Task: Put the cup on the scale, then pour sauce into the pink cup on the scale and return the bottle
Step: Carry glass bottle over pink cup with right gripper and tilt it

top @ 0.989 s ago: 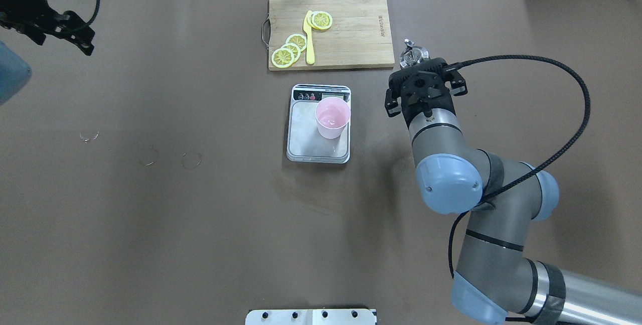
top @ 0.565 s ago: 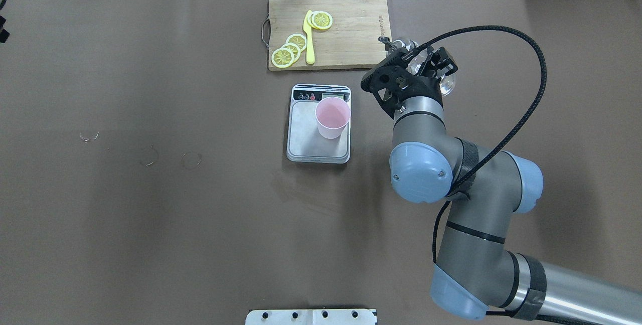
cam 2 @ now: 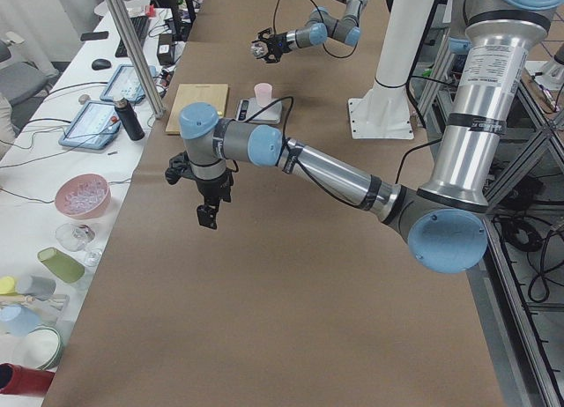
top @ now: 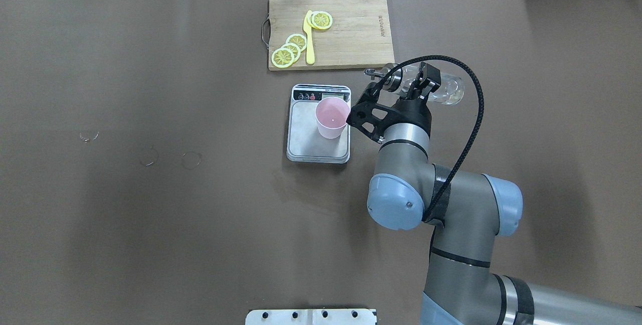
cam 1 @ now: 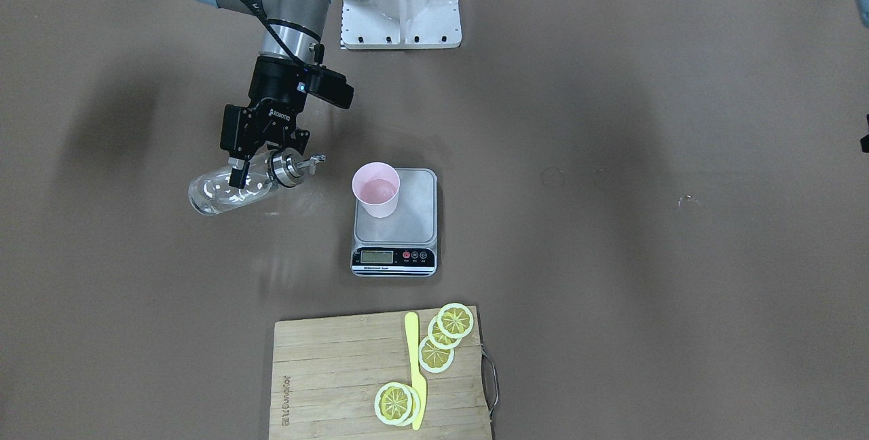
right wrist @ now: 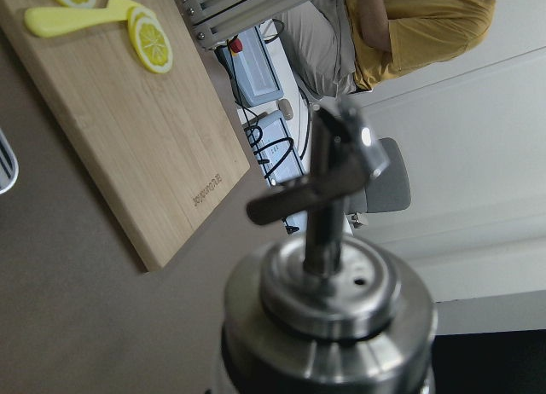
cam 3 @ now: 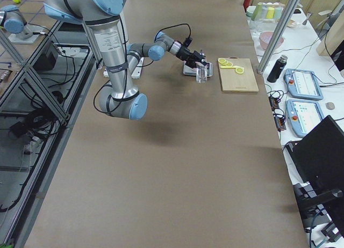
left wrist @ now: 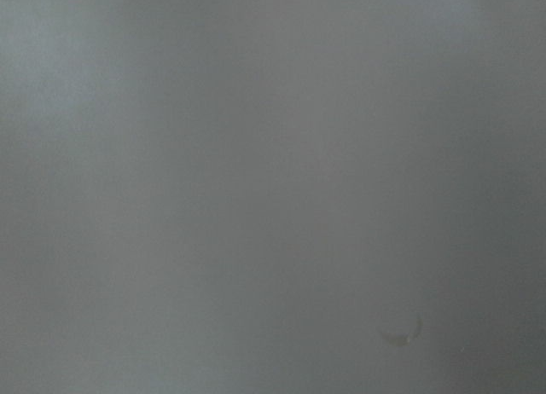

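Exterior front-facing: the bottle (cam 1: pixel 214 195) is held nearly level, clamped near its collar by the right gripper (cam 1: pixel 252 174), with the spout short of the cup (cam 1: pixel 375 190) on the scale (cam 1: pixel 415 212). Sauce (cam 1: pixel 202 201) could be spilled on the table (cam 1: pixel 611 290) if tipped here. "ROBOTIQ" is read on the gripper.
Exterior left: the left gripper (cam 2: pixel 208 215) is seen, but its opening cannot be judged.
Right wrist-mounted: the board (right wrist: pixel 128 142) engraving is visible.

Bright, even light, soft shadows; the left wrist view is blurred grey.

Silver-grey tubular arms (top: pixel 404 157), pale blue joint caps (top: pixel 393 204), black braided cable (top: pixel 478 109), black wrist block (cam 1: pixel 271 116) with white lettering, black jaws
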